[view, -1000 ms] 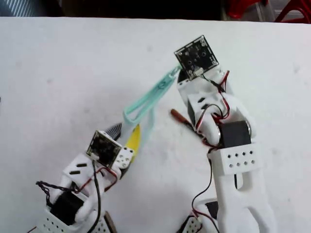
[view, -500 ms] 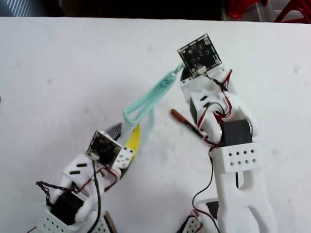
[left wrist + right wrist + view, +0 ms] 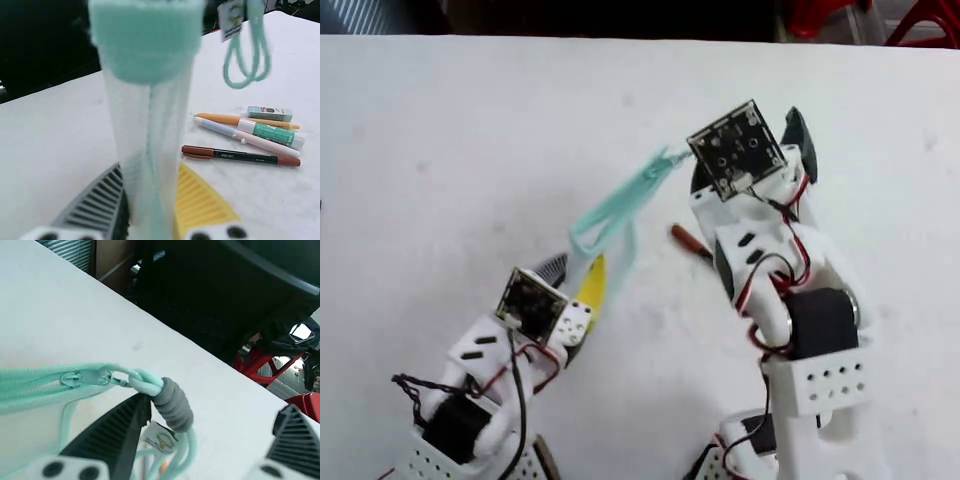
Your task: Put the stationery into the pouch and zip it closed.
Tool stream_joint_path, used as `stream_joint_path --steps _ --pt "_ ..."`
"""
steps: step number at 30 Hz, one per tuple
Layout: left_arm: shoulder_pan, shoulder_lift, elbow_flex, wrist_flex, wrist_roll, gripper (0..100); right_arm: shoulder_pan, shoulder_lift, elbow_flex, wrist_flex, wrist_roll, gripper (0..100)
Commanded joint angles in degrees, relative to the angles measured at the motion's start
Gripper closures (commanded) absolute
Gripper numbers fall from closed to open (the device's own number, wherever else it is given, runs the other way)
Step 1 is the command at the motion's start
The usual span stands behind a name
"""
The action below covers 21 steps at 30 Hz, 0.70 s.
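The mint see-through pouch [image 3: 620, 205] hangs stretched above the table. My left gripper [image 3: 575, 275] is shut on its near end, grey and yellow fingers [image 3: 200, 205] pressing either side of the pouch [image 3: 150, 125]. My right gripper [image 3: 217, 405] is open at the far end, jaws wide apart. The zipper pull [image 3: 107, 376] and the grey bead [image 3: 172, 405] on its cord rest against one black finger [image 3: 115, 435]. On the table lie a brown pen [image 3: 240, 156], a white-and-green pen [image 3: 250, 134], an orange pen [image 3: 235, 120] and a small eraser [image 3: 269, 113].
The brown pen [image 3: 688, 240] sticks out from under the right arm [image 3: 800, 310]. The pouch's cord loop [image 3: 245, 60] dangles with a small tag. White table [image 3: 470, 130] stretches to the far edge, with dark room and red chair parts behind.
My right gripper has opened and let go of the zipper cord, and the right arm has drifted right and toward the near side. The left arm has kept still with the pouch.
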State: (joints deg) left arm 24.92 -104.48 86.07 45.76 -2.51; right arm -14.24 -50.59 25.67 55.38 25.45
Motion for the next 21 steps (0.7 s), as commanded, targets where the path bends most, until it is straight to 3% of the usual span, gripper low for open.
stream_joint_path --steps 1,4,11,17,21 --pt "-1.63 0.75 -0.7 0.09 -0.44 98 1.54 -3.3 -3.16 0.75 0.62 62.6" --pt "-1.63 0.75 -0.7 0.09 -0.44 98 -0.22 -4.0 -4.13 7.96 6.24 62.6" --pt "-1.63 0.75 -0.7 0.09 -0.35 98 -13.23 -3.03 -7.12 35.3 15.47 62.6" --pt "-1.63 0.75 -0.7 0.35 -0.26 98 -13.76 -4.7 -7.12 39.52 15.47 62.6" --pt "-1.54 0.75 -0.7 0.44 -0.18 98 -10.42 -7.78 -6.86 37.93 15.38 62.6"
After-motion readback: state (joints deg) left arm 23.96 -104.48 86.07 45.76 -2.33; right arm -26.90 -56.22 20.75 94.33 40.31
